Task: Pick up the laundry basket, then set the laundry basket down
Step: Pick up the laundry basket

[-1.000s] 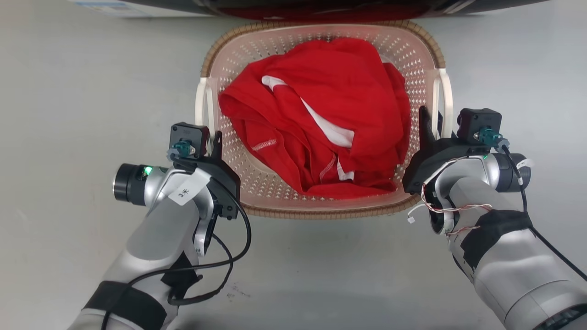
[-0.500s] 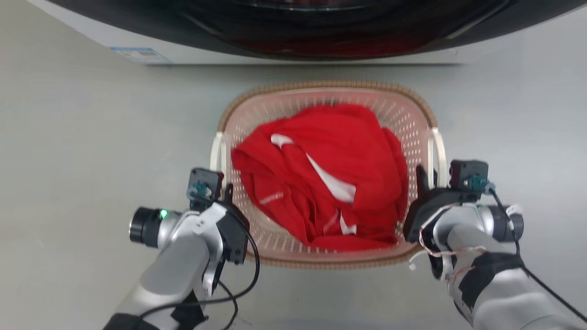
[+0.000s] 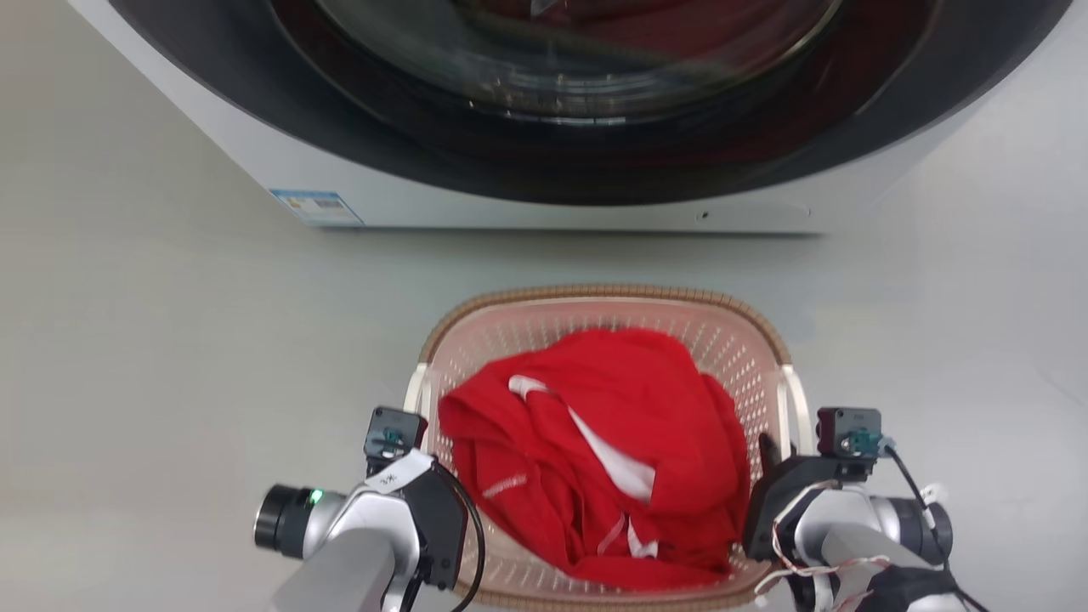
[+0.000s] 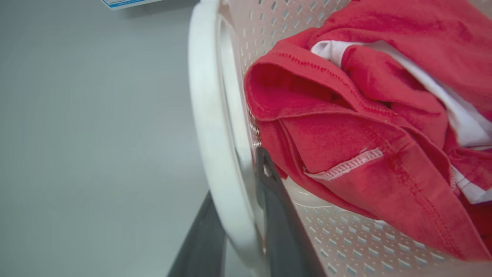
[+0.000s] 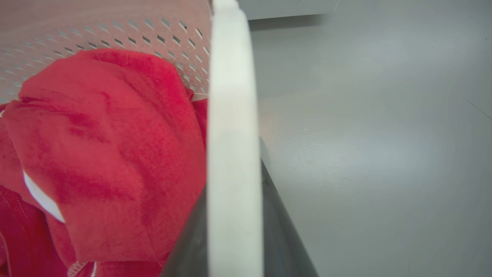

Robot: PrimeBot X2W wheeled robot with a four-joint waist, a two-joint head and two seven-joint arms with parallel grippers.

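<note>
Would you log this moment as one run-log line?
left gripper: shut on laundry basket handle | right gripper: same, other handle | contents: red garment | ahead: washing machine

White washing machine (image 3: 544,212), dark round door (image 3: 561,110); grey floor (image 3: 170,357); crumpled red-and-white garment (image 3: 654,408).

Silver forearms (image 3: 340,571), black cables (image 3: 478,544), green LED (image 3: 316,495) — dark fingers (image 4: 277,231)

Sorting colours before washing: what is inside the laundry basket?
A crumpled red garment with white trim lies in the laundry basket. Whatever lies beneath the cloth, including the basket's floor there, is covered.
</note>
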